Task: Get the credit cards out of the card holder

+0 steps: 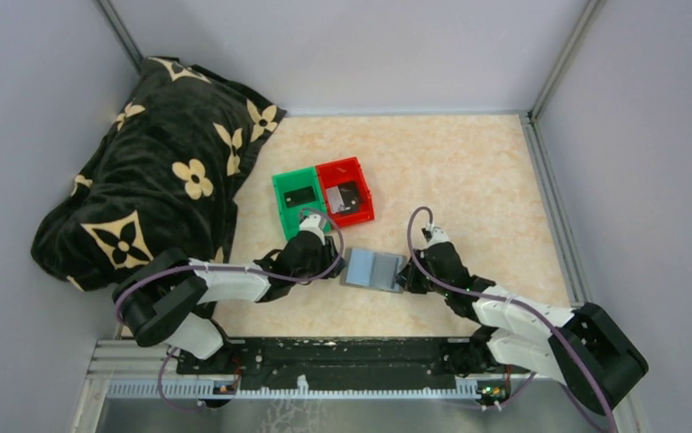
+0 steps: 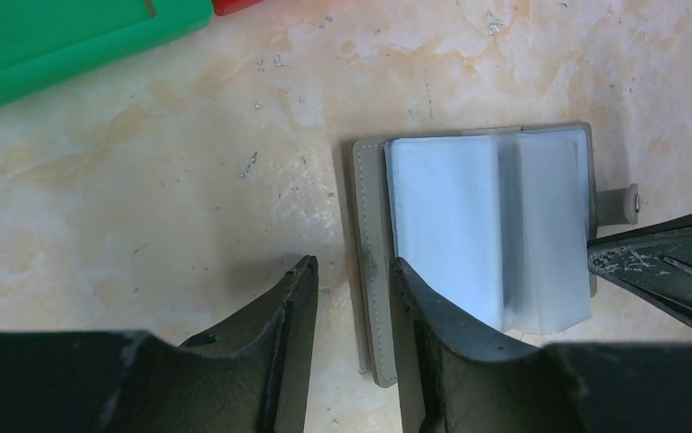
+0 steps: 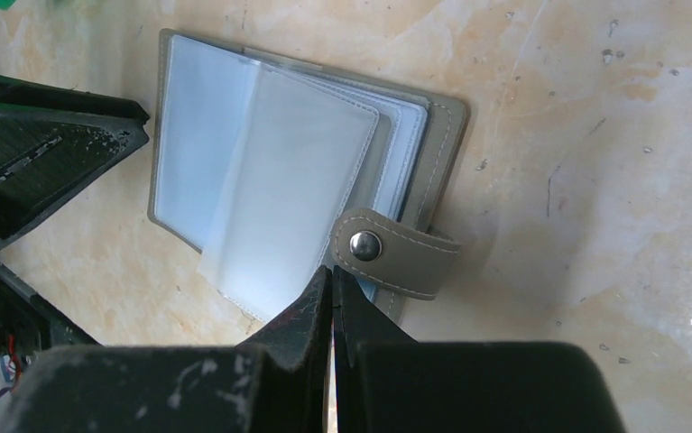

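The card holder point(image 1: 373, 269) lies spread open and flat on the surface point(image 1: 468, 180), its clear sleeves facing up, with an arm at each side. The left gripper point(image 2: 351, 266) stands over the card holder's left edge. Its jaws are partly apart and straddle the grey border: one finger point(image 2: 292, 311) is on the bare surface and the other is on the sleeves, with nothing clamped. The right gripper point(image 3: 331, 278) meets the card holder's right edge just beside the snap strap point(image 3: 394, 255). Its jaws are pressed together, and I cannot tell whether they pinch a sleeve. Beyond the card holder, two dark credit cards point(image 1: 300, 195) rest in the green bin point(image 1: 286, 185) and the red bin point(image 1: 363, 180), one in each.
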`<state>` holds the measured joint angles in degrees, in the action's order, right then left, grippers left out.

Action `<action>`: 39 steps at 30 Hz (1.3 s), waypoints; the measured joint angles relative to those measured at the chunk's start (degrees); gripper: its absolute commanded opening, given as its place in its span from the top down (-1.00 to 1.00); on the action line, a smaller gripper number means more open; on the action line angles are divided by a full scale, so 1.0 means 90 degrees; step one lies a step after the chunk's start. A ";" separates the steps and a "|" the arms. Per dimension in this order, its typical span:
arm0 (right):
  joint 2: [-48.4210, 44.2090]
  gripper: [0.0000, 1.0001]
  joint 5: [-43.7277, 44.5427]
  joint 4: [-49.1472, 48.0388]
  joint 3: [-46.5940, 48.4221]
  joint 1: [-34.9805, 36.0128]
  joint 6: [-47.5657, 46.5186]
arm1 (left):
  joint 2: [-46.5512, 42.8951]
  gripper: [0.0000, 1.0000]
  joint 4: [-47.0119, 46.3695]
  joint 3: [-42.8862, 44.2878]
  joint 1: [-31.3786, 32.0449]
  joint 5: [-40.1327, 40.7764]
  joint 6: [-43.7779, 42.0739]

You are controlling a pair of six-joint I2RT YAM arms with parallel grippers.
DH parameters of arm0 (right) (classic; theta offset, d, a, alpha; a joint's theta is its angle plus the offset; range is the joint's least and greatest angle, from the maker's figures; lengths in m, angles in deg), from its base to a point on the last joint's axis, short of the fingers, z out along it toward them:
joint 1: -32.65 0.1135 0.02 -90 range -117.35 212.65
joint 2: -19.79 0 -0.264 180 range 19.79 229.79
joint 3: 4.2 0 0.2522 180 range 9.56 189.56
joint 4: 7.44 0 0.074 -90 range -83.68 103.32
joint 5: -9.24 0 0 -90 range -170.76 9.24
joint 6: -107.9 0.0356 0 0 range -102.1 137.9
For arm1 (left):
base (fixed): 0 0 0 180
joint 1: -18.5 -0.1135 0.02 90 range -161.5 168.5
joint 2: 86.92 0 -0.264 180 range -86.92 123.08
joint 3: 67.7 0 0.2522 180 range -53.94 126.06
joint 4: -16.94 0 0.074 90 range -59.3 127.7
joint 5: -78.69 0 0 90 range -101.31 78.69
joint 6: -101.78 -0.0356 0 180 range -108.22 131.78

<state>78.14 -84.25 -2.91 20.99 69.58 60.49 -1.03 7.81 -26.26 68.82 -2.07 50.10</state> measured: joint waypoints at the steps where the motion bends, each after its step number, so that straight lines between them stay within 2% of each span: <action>1: 0.0039 1.00 -0.0019 -0.0022 0.0015 0.0000 -0.0002 | -0.0005 0.16 -0.0027 -0.0022 0.0000 0.0010 0.0024; 22: 0.1112 1.00 -0.0299 -0.0641 0.0733 0.0121 -0.0012 | 0.0046 0.19 -0.0464 -0.0209 0.0000 -0.0051 0.0299; 30: 0.1919 1.00 -0.0289 -0.1047 0.1389 0.0721 0.0000 | -0.0430 0.17 -0.0250 -0.0534 0.0000 -0.0049 0.0340; 34: 0.2305 1.00 -0.0284 -0.1336 0.1503 0.0811 0.0017 | -0.0658 0.06 -0.0039 -0.0583 0.0000 -0.0041 0.0340; 39: 0.2390 1.00 -0.0172 -0.1375 0.1481 0.0816 0.0075 | -0.1348 0.07 0.0177 -0.0709 0.0000 -0.0046 0.0306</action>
<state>99.65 -85.80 -15.28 34.32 76.92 61.17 -13.16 9.40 -32.64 68.82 -2.49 52.86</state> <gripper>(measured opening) 0.005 0.474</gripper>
